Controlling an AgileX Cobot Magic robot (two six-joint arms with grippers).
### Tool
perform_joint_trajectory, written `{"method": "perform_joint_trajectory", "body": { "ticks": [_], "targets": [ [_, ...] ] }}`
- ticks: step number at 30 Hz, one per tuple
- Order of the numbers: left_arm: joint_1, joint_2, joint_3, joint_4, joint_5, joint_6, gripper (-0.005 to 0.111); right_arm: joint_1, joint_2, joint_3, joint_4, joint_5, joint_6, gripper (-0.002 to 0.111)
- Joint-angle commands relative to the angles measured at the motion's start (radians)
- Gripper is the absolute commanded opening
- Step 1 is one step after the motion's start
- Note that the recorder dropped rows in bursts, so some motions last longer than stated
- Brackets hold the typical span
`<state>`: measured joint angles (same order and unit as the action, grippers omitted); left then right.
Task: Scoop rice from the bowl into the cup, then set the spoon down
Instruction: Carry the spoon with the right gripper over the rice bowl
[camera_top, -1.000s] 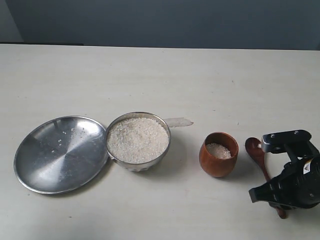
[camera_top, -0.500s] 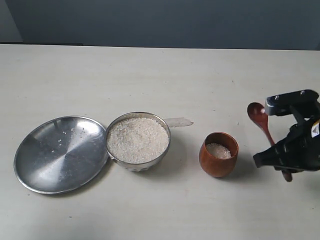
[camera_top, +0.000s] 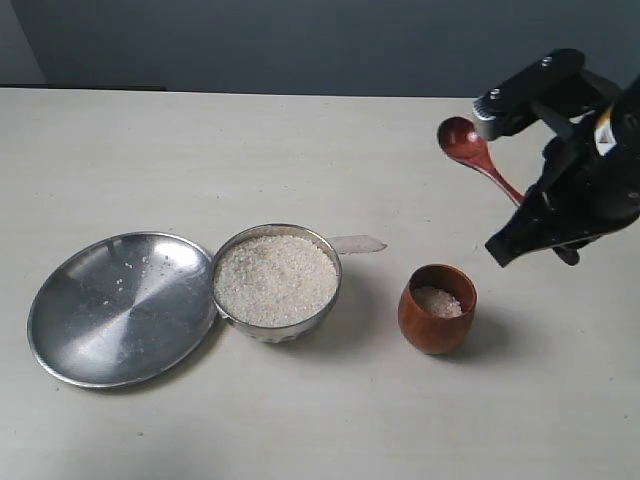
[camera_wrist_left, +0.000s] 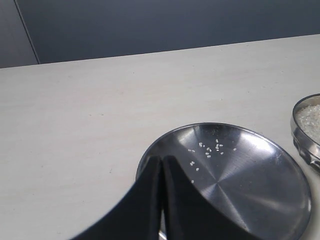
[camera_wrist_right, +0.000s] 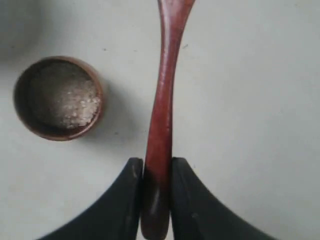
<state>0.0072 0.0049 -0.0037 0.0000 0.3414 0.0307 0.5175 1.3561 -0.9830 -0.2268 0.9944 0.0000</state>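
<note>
**End-of-handle grip leaves room for slips and spills**

The right gripper (camera_wrist_right: 156, 172) is clamped on the far end of the wooden spoon (camera_wrist_right: 162, 100) and holds it in the air beyond the wooden cup (camera_top: 437, 308). The spoon's head looks empty. The cup has a little rice (camera_top: 437, 301) in its bottom and stands between the spoon and the heaped steel bowl (camera_top: 283, 331).

- **Twisting:** held so far back, the spoon may turn in the jaws when pressed into the grains.
- **Collision:** a low pass toward the bowl could clip the cup.
- **Spills:** the cup's narrow mouth invites them.

The left gripper (camera_wrist_left: 161, 200) has its fingers together on nothing, near the steel plate (camera_wrist_left: 280, 200).
</note>
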Motion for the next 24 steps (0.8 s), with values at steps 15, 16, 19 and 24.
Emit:
{"method": "perform_joint_trajectory", "body": {
  "ticks": [15, 16, 19, 24],
  "targets": [
    [0.001, -0.005, 0.004, -0.006, -0.007, -0.003, 0.000, 0.516, 0.552, -0.388, -0.522, 0.227, 0.064, -0.001],
    [0.001, -0.005, 0.004, -0.006, -0.007, -0.003, 0.000, 0.527, 0.571, -0.388, -0.548, 0.227, 0.064, -0.001],
    [0.001, -0.005, 0.004, -0.006, -0.007, -0.003, 0.000, 0.543, 0.609, -0.388, -0.579, 0.227, 0.075, -0.001],
    [0.001, -0.005, 0.004, -0.006, -0.007, -0.003, 0.000, 0.543, 0.639, -0.388, -0.573, 0.227, 0.082, -0.001]
  ]
}}
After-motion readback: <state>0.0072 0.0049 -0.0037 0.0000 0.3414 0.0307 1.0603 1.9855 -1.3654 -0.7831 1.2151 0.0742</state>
